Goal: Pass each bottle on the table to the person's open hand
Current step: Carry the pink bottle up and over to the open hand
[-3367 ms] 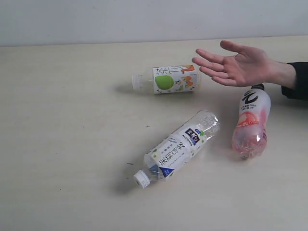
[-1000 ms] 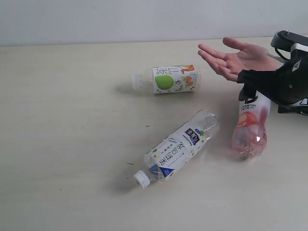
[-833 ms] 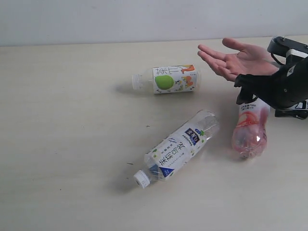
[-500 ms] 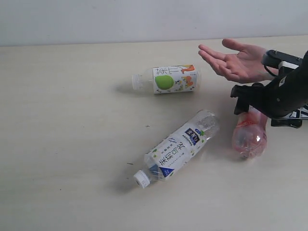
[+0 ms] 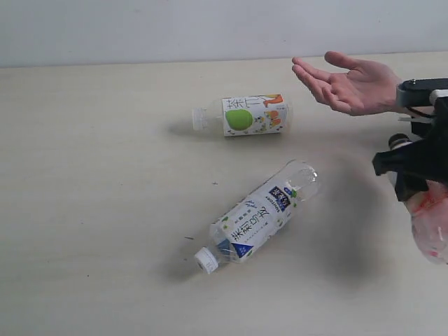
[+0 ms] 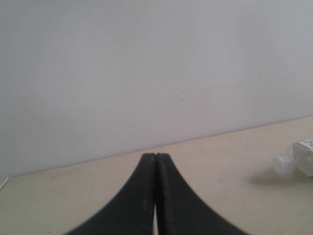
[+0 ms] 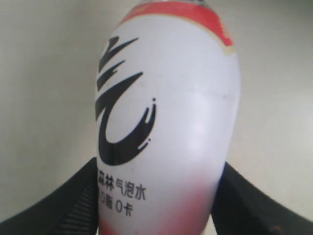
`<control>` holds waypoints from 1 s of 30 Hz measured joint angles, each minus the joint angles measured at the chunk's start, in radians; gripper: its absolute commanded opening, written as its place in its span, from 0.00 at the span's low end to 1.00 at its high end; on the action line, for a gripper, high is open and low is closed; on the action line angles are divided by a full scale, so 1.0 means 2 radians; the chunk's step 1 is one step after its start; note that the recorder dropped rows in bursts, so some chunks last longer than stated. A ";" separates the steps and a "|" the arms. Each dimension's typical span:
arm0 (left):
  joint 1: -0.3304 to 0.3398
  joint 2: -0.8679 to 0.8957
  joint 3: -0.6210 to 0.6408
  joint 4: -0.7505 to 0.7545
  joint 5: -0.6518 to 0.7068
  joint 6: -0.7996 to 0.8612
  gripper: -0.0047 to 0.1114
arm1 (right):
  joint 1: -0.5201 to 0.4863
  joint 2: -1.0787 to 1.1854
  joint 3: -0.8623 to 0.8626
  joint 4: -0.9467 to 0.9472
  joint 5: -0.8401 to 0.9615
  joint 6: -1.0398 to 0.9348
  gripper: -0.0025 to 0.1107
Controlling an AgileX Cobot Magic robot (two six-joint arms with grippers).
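Observation:
My right gripper point(image 5: 409, 168) is shut on the pink-black bottle point(image 5: 430, 225), which hangs lifted off the table point(image 5: 105, 175) at the right edge of the exterior view. In the right wrist view that bottle point(image 7: 166, 122) fills the frame between the black fingers point(image 7: 63, 205). The person's open hand point(image 5: 346, 82), palm up, hovers above and left of the gripper. The apple-and-orange bottle point(image 5: 245, 115) lies on its side at centre back. The white-blue bottle point(image 5: 257, 215) lies diagonally in front. My left gripper point(image 6: 155, 161) is shut on nothing.
A pale wall point(image 5: 210, 28) runs behind the table's far edge. In the left wrist view a white cap and clear bottle neck point(image 6: 293, 164) show at the right border, lying on the table point(image 6: 220, 161).
My right arm came in from the right, closed on the pink-black bottle and lifted it off the table, carrying it to the right. The hand shifted slightly right and back.

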 measured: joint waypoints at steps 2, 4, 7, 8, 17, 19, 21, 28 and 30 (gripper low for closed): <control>0.000 0.000 0.000 0.000 0.000 0.000 0.04 | 0.000 -0.025 0.000 0.007 0.064 -0.042 0.02; 0.000 0.000 0.000 0.000 0.000 0.000 0.04 | 0.000 -0.040 0.000 0.009 0.101 -0.063 0.02; 0.000 0.000 0.000 0.000 0.000 0.000 0.04 | 0.000 -0.060 0.000 0.013 0.157 -0.091 0.02; 0.000 0.000 0.000 0.000 0.000 0.000 0.04 | 0.000 -0.068 0.000 0.014 0.171 -0.101 0.02; 0.000 0.000 0.000 0.000 0.000 0.000 0.04 | 0.000 -0.146 -0.024 0.048 0.225 -0.147 0.02; 0.000 0.000 0.000 0.000 0.000 0.000 0.04 | 0.000 -0.155 -0.042 0.054 0.229 -0.153 0.02; 0.000 0.000 0.000 0.000 0.000 0.000 0.04 | 0.000 -0.161 -0.069 0.054 0.231 -0.156 0.02; 0.000 0.000 0.000 0.000 0.000 0.000 0.04 | 0.000 -0.135 -0.174 0.054 0.209 -0.158 0.02; 0.000 0.000 0.000 0.000 0.000 0.000 0.04 | 0.000 -0.108 -0.209 0.057 0.200 -0.158 0.02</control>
